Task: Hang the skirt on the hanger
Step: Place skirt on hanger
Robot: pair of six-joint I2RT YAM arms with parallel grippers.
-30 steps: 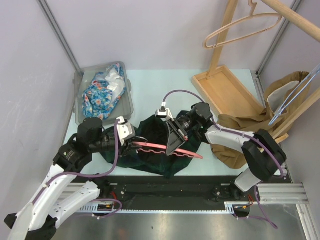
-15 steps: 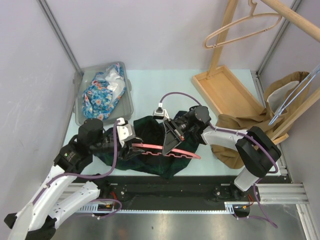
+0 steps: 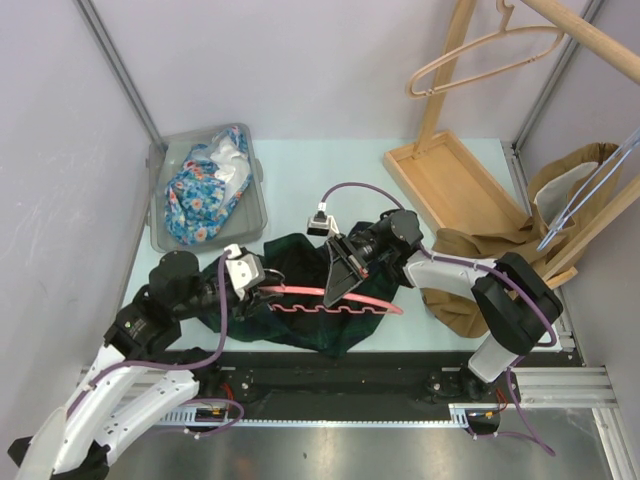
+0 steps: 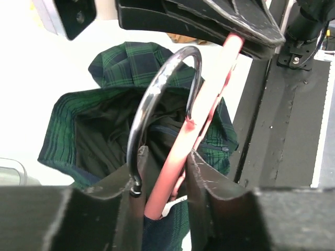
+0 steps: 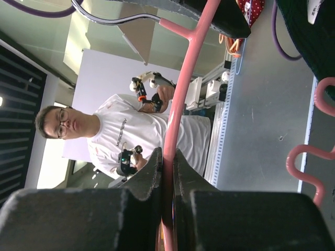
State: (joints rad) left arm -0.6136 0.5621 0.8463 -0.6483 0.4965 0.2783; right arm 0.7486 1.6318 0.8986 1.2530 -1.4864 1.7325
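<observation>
Pale-green table [image 3: 300, 170], near edge: two grippers meet over a pink hanger [image 4: 209, 94] above a dark green plaid skirt [image 3: 300, 258].

Right gripper [image 5: 167, 157] is clenched on the hanger's thin bar, holding it over the skirt, which lies crumpled on the table between the two arms. Left gripper [image 4: 166, 151] straddles the end of the hanger's arm beside the metal hook [image 4: 157, 89], whose tip rests against one finger. Whether those jaws are pressing the arm or standing loose around it cannot be told. In the left wrist view the skirt lies open below the hook, its dark lining showing. At the back left a bin [image 3: 160, 215] holds floral cloth [image 3: 200, 190]. A brown cloth [image 3: 470, 250] lies at the right.
</observation>
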